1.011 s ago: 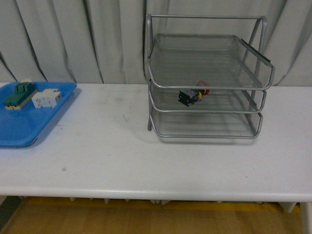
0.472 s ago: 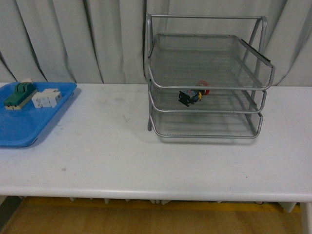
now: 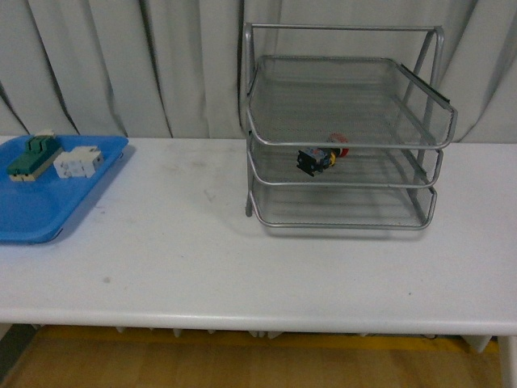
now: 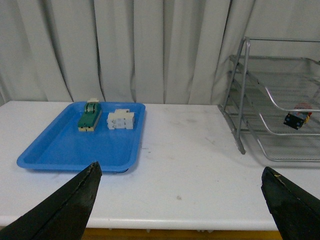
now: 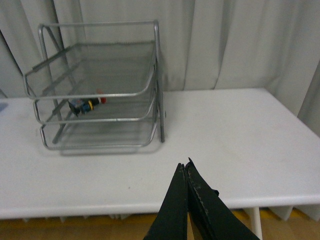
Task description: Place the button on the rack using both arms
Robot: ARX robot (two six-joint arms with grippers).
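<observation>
Front view shows the button (image 3: 320, 157) lying in the rack (image 3: 347, 129)'s middle tier, right of frame centre; my left claw (image 4: 180, 200) is released wide, my right claw (image 5: 185, 172) clenched empty.

No legible text or labels.

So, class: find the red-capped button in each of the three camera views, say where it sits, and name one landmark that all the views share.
Front view: the button lies on the middle tier of the rack, near its front rail.
Left wrist view: the button shows at the far right edge, on the middle tier.
Right wrist view: the button lies on the middle tier, upper left in the picture.
Shared landmark: the rack's tube frame.
</observation>
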